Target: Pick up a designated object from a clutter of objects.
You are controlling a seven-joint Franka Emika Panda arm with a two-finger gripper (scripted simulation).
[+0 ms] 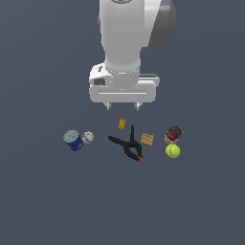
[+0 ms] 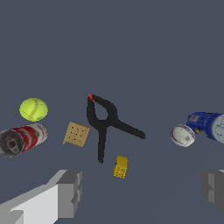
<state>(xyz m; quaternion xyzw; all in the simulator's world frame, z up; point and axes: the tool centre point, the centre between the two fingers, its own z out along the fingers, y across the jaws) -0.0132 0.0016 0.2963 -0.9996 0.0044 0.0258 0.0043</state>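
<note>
Probably light, springy and prone to rolling, the tennis ball [image 1: 172, 151] is lying well off to one side of the spread, empty gripper [image 1: 123, 106], just beside the red can [image 1: 173, 134], inviting a grasp across its widest middle.

Tennis ball [image 1: 172, 151] beside can [image 1: 173, 134] at exterior view's right, clamp [image 1: 128, 145] central, another can [image 1: 73, 140] left
</note>
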